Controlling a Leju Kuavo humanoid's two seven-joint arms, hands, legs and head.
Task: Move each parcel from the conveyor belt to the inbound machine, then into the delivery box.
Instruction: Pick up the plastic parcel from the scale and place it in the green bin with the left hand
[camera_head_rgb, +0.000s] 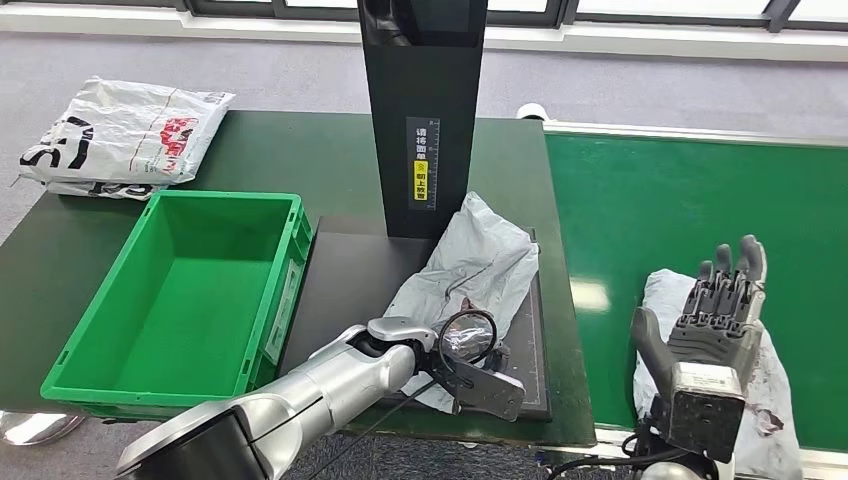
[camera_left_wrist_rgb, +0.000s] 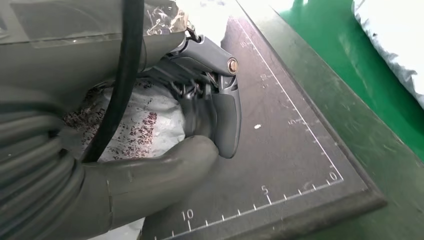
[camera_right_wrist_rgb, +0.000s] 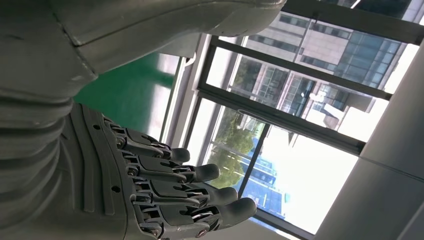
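Observation:
A crumpled grey parcel lies on the black scanning pad of the inbound machine, at the foot of its black column. My left hand is at the parcel's near end, thumb and fingers curled and pinching the plastic. In the left wrist view the left hand grips the speckled grey parcel just above the ruled pad. My right hand is raised with fingers straight and apart, holding nothing, above a white parcel on the green conveyor belt. The right hand is seen against windows.
An empty green delivery box stands left of the pad on the dark table. Printed white parcels are stacked at the table's far left corner. The white parcel lies on the belt beyond the pad's edge.

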